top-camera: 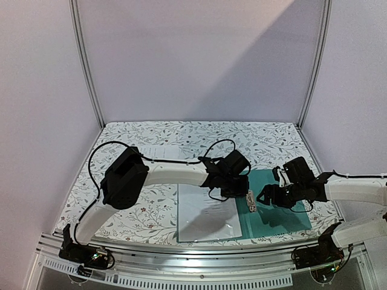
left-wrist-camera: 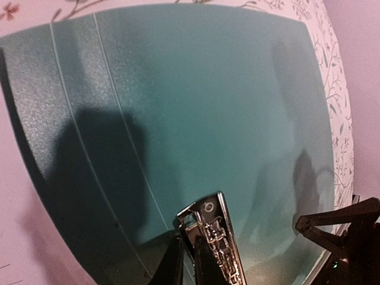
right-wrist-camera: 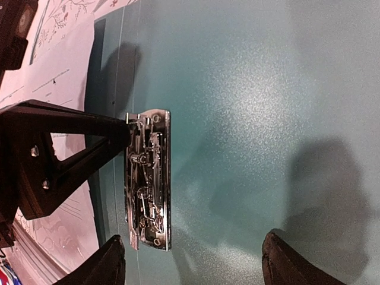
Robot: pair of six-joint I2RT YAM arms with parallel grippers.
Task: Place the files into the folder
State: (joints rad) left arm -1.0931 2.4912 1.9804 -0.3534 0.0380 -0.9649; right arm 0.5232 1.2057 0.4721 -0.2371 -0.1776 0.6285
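The teal folder (top-camera: 281, 208) lies open at the front right of the table, its silver clip (top-camera: 251, 201) along the spine. A white printed sheet (top-camera: 205, 214) lies flat left of the clip. My left gripper (top-camera: 239, 192) sits at the clip's far end; in the left wrist view the gripper (left-wrist-camera: 191, 252) is pinched on the left edge of the clip (left-wrist-camera: 217, 243). My right gripper (top-camera: 264, 197) hovers just right of the clip, open and empty; in its own view the gripper (right-wrist-camera: 196, 264) spans the near end of the clip (right-wrist-camera: 148, 178) over the bare teal panel (right-wrist-camera: 255, 119).
A second white sheet (top-camera: 160, 151) lies at the back left on the floral tablecloth (top-camera: 266, 142). The left arm's black finger (right-wrist-camera: 65, 148) reaches in beside the clip. Metal frame posts stand at the back corners.
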